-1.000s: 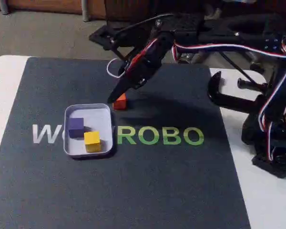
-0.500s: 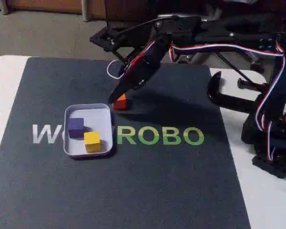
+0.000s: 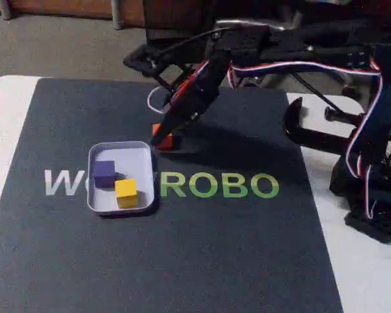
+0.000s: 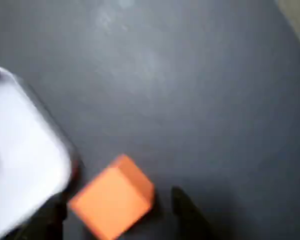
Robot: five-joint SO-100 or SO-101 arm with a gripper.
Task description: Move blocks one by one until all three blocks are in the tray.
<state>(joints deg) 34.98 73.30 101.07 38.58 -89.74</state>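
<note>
The orange block is just beyond the far right corner of the pale tray on the dark mat. My gripper reaches down from the right and is part open over it. In the wrist view the orange block is tilted and blurred between the two dark fingers of my gripper, and the tray's rim shows at the left. The purple block and the yellow block lie inside the tray, side by side.
The dark mat with the "ROBO" lettering covers most of the white table. My arm's base, a black clamp and striped cables stand at the right. A grey floor lies beyond the table's far edge.
My gripper has come down slightly over the orange block, and the block has tipped and shifted a little to the left. The purple and yellow blocks have not moved.
</note>
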